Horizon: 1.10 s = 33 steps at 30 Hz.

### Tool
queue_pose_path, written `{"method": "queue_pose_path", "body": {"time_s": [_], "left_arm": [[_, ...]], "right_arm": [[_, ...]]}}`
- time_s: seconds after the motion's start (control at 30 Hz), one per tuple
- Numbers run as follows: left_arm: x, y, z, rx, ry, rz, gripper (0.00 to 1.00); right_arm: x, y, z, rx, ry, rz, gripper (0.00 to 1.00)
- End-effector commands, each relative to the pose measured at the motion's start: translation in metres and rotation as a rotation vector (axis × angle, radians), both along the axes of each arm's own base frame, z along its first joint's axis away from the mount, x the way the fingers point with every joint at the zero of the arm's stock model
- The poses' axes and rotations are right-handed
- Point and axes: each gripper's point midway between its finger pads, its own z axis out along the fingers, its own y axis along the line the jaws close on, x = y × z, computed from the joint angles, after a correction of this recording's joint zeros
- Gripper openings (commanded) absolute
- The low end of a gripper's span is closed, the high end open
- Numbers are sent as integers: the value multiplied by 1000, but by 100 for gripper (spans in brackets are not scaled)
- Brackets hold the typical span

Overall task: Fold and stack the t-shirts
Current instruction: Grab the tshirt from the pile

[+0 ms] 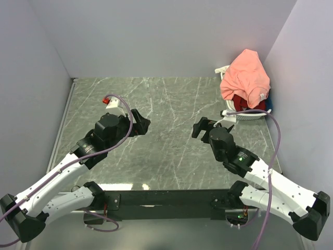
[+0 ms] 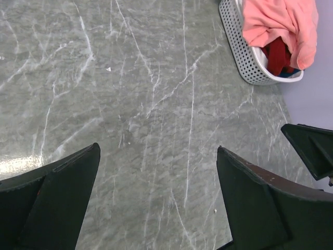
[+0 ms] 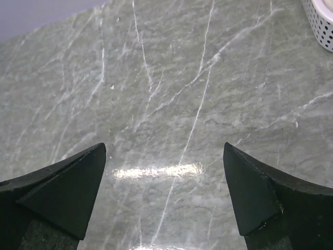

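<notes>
The t-shirts lie heaped in a white slatted basket [image 1: 243, 117] at the table's back right corner. A salmon-pink shirt [image 1: 244, 78] drapes over the top, with a dark red one [image 1: 245, 102] under it and a sliver of blue [image 1: 269, 107] at the right rim. The left wrist view shows the same pink shirt [image 2: 281, 21] and dark red cloth [image 2: 276, 52]. My left gripper [image 1: 143, 124] hovers open over bare table left of centre, and nothing sits between its fingers [image 2: 57, 198]. My right gripper [image 1: 196, 127] is open and empty too, just front-left of the basket.
The grey marbled table [image 1: 166, 104] is walled at the back and on both sides. The basket's corner [image 3: 320, 21] shows at the right wrist view's upper right. Part of the right gripper [image 2: 312, 148] pokes into the left wrist view at the right edge.
</notes>
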Motion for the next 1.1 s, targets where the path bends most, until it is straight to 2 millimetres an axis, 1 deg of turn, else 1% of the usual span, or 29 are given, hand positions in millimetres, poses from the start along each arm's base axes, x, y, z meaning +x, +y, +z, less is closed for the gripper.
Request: {"method": "queue_pose_path", "body": {"time_s": [0.0,0.17,0.3,0.37,0.4,0.43,0.47,0.5,0.53,0.57,0.6,0.63,0.67,0.7,0.73,0.77,0.8,0.83,0.87,0.9,0.93,0.97,1.0,1.03,1.07], "left_arm": [[-6,-5,8,-4,-22,-52,99],[-12,-7,8,-2,-28,-89,99],[-13,-3,6,13,-12,-74,99],[-12,-2,7,20,-8,-68,100],[-12,-2,8,20,-8,-68,99],[-12,-2,8,23,-8,-69,100],[-12,-2,8,23,-8,-69,99],[-11,-2,9,22,-8,-66,99],[-11,-1,9,22,-8,-64,99],[-11,-1,8,24,-4,-62,99],[-11,-1,7,28,2,-60,99],[-10,-1,8,30,3,-59,99],[-10,0,7,36,8,-57,99],[-10,-1,8,37,10,-58,99],[-9,0,9,40,11,-52,99],[-10,1,8,48,15,-52,99],[-10,1,10,51,14,-51,99],[-9,2,12,52,9,-46,99],[-9,3,12,57,9,-43,99],[-9,3,13,59,8,-45,99],[-9,4,15,59,3,-41,99],[-8,5,16,62,-1,-36,100],[-8,6,18,62,-3,-35,100],[-8,6,19,64,-6,-35,99],[-8,7,19,67,-7,-29,99]], "right_arm": [[2,4,15,-12,-11,16,100],[5,4,24,-35,-18,17,99],[8,5,29,-47,-34,11,98],[13,1,34,-63,-45,-8,98],[17,-1,32,-81,-36,-22,98],[22,-2,39,-79,-43,-28,98],[31,-15,41,-92,-41,-66,98],[40,-20,39,-106,-24,-81,97],[50,-29,49,-93,-30,-109,97],[63,-48,53,-73,-29,-143,96],[75,-61,51,-80,-15,-183,96],[83,-73,65,-70,-34,-222,96],[91,-84,70,-77,-37,-256,96],[105,-110,67,-93,-19,-336,95],[114,-120,85,-80,-46,-370,95],[122,-133,89,-77,-46,-404,95],[135,-151,79,-76,-5,-442,95],[145,-161,96,-56,-29,-464,94],[153,-169,96,-42,-21,-484,93],[166,-175,81,-45,27,-495,92],[174,-190,92,-31,12,-527,92],[181,-194,88,-27,30,-532,90],[194,-192,71,-33,76,-523,87],[200,-211,76,-25,74,-562,86],[202,-217,70,-22,101,-581,84]]}}
